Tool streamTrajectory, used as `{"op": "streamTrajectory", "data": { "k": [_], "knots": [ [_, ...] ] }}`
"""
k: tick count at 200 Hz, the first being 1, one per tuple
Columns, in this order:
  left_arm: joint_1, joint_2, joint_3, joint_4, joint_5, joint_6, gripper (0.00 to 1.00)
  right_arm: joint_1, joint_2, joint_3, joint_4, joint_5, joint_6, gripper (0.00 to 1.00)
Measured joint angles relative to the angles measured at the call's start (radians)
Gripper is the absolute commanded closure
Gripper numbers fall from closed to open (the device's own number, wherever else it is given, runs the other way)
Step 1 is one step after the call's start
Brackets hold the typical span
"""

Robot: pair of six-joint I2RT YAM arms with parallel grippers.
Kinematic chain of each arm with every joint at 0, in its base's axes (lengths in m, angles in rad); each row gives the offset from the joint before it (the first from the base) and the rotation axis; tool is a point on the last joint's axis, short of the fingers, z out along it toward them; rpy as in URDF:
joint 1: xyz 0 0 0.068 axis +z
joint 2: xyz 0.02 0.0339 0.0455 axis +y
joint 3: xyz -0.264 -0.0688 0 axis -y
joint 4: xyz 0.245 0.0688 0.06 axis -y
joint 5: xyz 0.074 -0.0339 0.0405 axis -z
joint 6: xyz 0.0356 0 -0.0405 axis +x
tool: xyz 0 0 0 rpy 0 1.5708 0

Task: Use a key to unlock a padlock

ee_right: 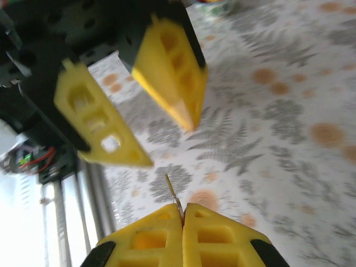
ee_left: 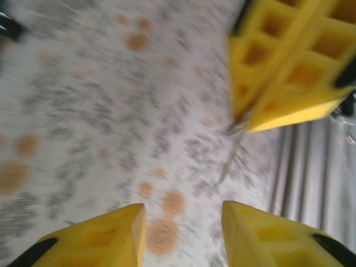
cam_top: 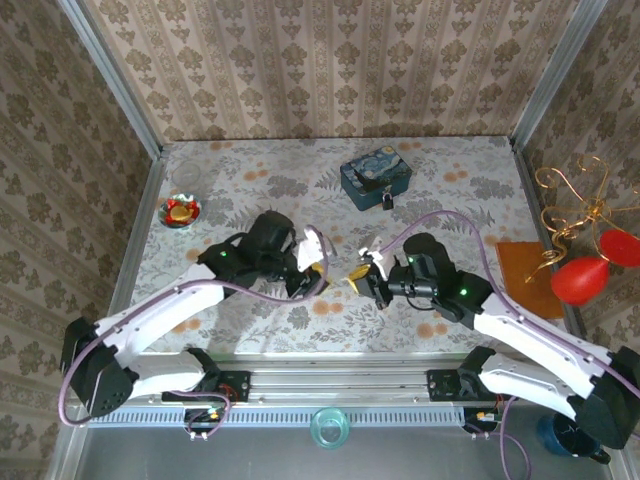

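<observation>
From above, the two arms meet over the middle of the table (cam_top: 250,165). The left gripper (cam_top: 318,265) and the right gripper (cam_top: 358,275) point at each other, just beside one another. The padlock (cam_top: 386,201) is a tiny dark thing at the near side of the blue tin (cam_top: 375,172), far back on the table and well apart from both grippers. It is too small to tell if it is locked, but nothing is near it, so I think no one has tried it yet. In the left wrist view, the picture is blurry. The left gripper (ee_left: 183,214) is wide, with bare table between its two yellow fingers, and it holds nothing. Across from it are the right gripper's fingers (ee_left: 278,72), and a thin grey sliver, the key (ee_left: 232,153), sticks out from their tips. In the right wrist view, the right gripper (ee_right: 182,214) is pressed tight together, and the key (ee_right: 173,193) pokes up from the crack between its fingers. So the right gripper holds the key. The left gripper (ee_right: 169,144) hangs just past the key tip with its fingers apart and not touching it. So the first part looks done: the key is up off the table and held. The big part is left: carry the key to the padlock, push it in, turn it, and pop the lock open.
</observation>
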Motion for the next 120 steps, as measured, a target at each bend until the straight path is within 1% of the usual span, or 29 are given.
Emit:
{"op": "streamTrajectory", "data": {
  "k": [10,23,42,50,61,81,99,120],
  "knots": [
    [0.024,-0.024,-0.013,0.050,-0.035,-0.047,0.47,0.000,-0.037,0.013,-0.016,0.066,0.011,1.00],
    [0.055,-0.034,-0.025,0.121,-0.069,-0.122,0.44,0.000,-0.087,0.035,-0.031,0.166,0.031,1.00],
    [0.079,0.002,-0.023,0.214,-0.109,-0.223,0.43,0.000,-0.159,0.068,-0.057,0.319,0.064,1.00],
    [0.081,0.036,-0.016,0.249,-0.119,-0.265,0.45,0.000,-0.186,0.085,-0.074,0.376,0.079,1.00],
    [0.080,0.108,0.006,0.286,-0.128,-0.329,0.46,0.000,-0.220,0.113,-0.099,0.448,0.095,1.00],
    [0.066,0.278,0.084,0.341,-0.148,-0.441,0.47,0.000,-0.261,0.174,-0.145,0.535,0.125,1.00],
    [0.044,0.440,0.175,0.377,-0.174,-0.533,0.46,0.000,-0.285,0.225,-0.184,0.588,0.150,1.00],
    [0.020,0.590,0.275,0.409,-0.195,-0.622,0.46,0.000,-0.319,0.270,-0.233,0.631,0.172,1.00]
  ]
}}
